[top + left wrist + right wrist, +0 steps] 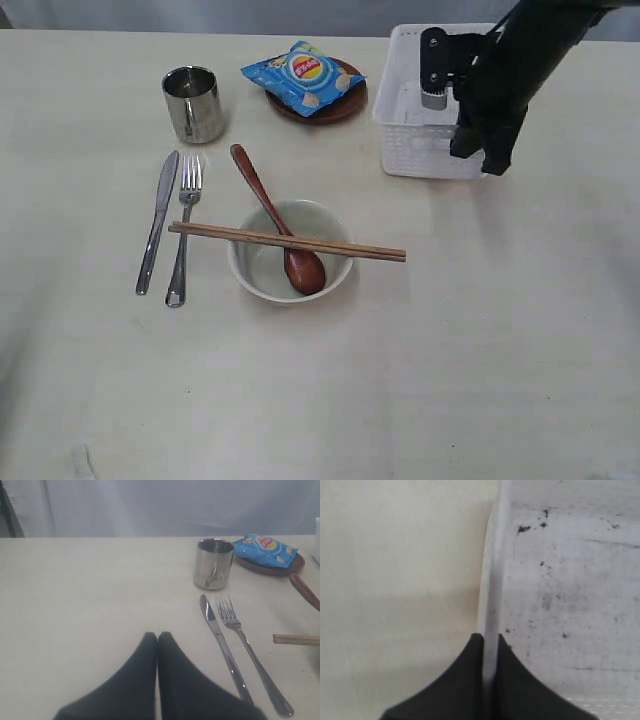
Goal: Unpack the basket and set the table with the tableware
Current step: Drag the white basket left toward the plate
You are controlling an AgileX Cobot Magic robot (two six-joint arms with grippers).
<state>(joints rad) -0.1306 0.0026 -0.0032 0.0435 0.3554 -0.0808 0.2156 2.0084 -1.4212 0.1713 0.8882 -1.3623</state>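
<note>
The white basket [418,152] stands at the back right of the table [480,350]. My right gripper [478,150] [490,637] is shut on the basket's rim [492,580], one finger inside and one outside. The basket's speckled floor shows nothing on it. A white bowl [262,272] holds the wooden spoon [275,220], with the chopsticks [287,241] laid across its rim. Left of it lie the fork [184,228] and knife [158,220], with the steel cup [193,103] behind them. My left gripper [157,635] is shut and empty, raised over bare table near the knife [222,647].
A blue chip bag [302,76] lies on the small brown plate [340,105] at the back centre, between cup and basket. The black right arm covers the basket's right part. Bare tabletop stretches along the front and right.
</note>
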